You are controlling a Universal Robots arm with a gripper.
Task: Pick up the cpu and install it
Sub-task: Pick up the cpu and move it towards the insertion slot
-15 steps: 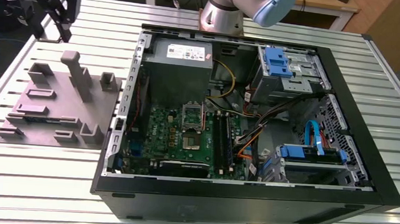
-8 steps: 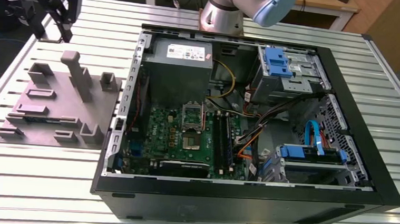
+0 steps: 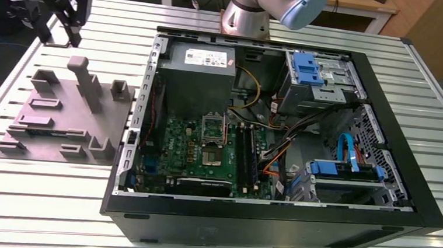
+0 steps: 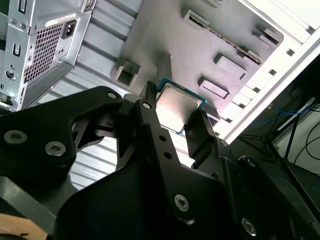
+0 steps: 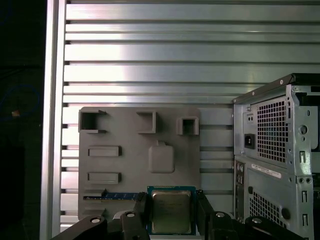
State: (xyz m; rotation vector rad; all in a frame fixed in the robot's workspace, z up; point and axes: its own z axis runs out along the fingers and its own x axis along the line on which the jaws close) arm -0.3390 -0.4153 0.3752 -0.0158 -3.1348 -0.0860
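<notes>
The cpu (image 5: 171, 212) was clamped between the fingers of the hand (image 4: 175, 114), held above the grey fixture plate (image 5: 125, 165) on the slatted tabletop (image 5: 150, 50).

we seem to be in a robotics lab or workshop. we see a slatted aluminium table (image 3: 440, 107) carrying an open computer case (image 3: 277, 224) and a grey parts fixture (image 3: 54, 118), with a robot arm (image 3: 247, 14) standing behind.

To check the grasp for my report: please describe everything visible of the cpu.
The cpu is a small flat square chip with a dull silver-grey metal top and a thin green rim. It sits in the gripper, whose two black fingers press its opposite edges, held above the grey fixture plate.
</notes>
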